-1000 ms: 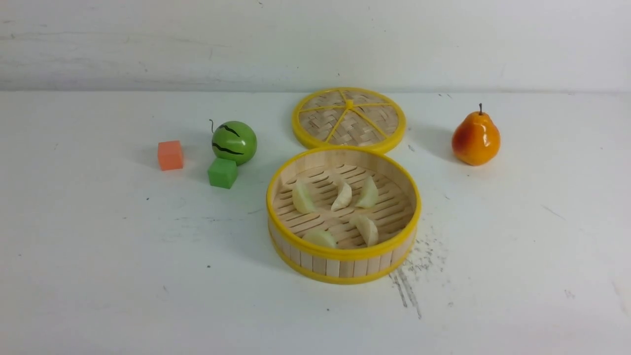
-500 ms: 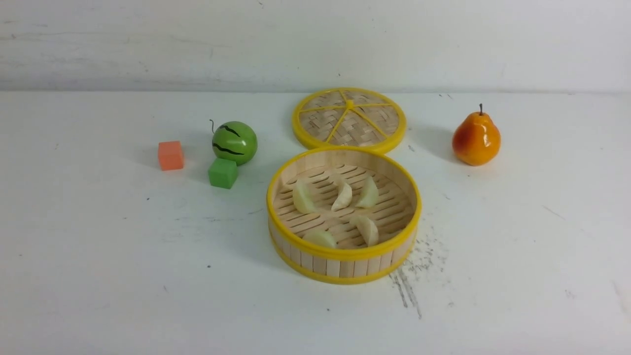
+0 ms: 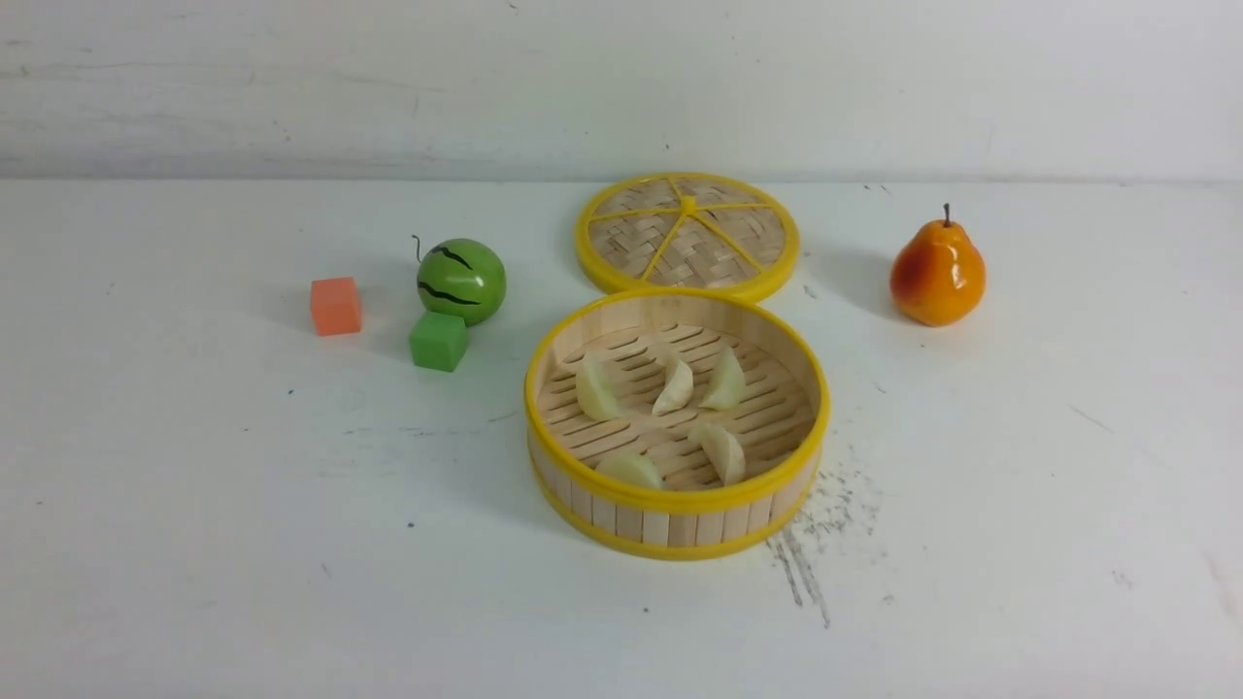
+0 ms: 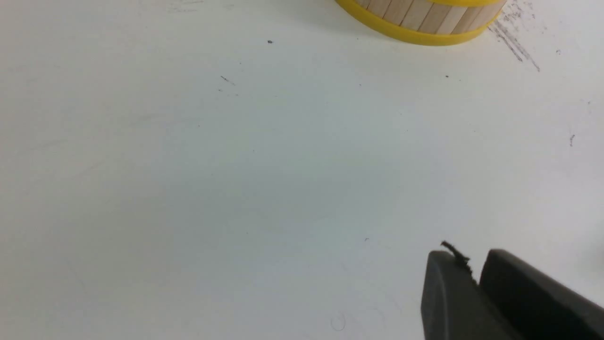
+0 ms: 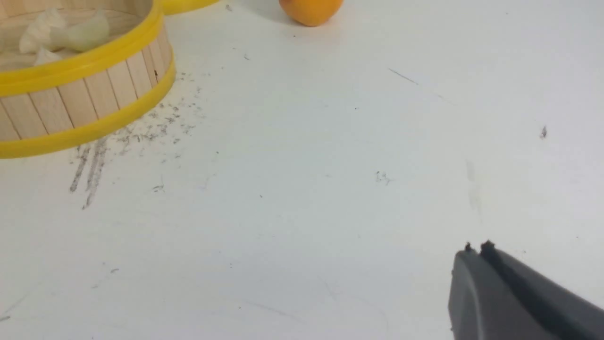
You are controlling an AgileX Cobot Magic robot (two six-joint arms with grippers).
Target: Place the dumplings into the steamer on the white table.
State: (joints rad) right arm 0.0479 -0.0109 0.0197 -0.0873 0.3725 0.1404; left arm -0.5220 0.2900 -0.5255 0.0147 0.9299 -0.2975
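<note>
The broad white desk (image 3: 194, 544), scuffed with dark specks, carries everything. On it the round bamboo steamer with yellow rims and a slatted floor (image 3: 677, 524) stands well apart from both tools, ahead of each. From the left tool (image 4: 474, 278) it lies forward and toward the robot's right; from the right tool (image 5: 477, 255) it lies forward and toward the robot's left, and looks somewhat nearer to this one. Beyond the steamer lies its flat woven yellow-rimmed lid (image 3: 688, 235), with an orange-yellow pear (image 3: 937, 269) ahead of the right tool. Farther left are a green striped ball (image 3: 461, 281), a green cube (image 3: 438, 340) and an orange cube (image 3: 335, 305).

All five small pale crescent dumplings (image 3: 674, 385) lie inside the steamer on its floor, so the task looks finished and no coming grasp seems called for.

The left tool has its dark fingers slightly open, the right tool has its pressed together, both empty. Neither arm shows in the front view, and each wrist view cuts off most of the steamer.
</note>
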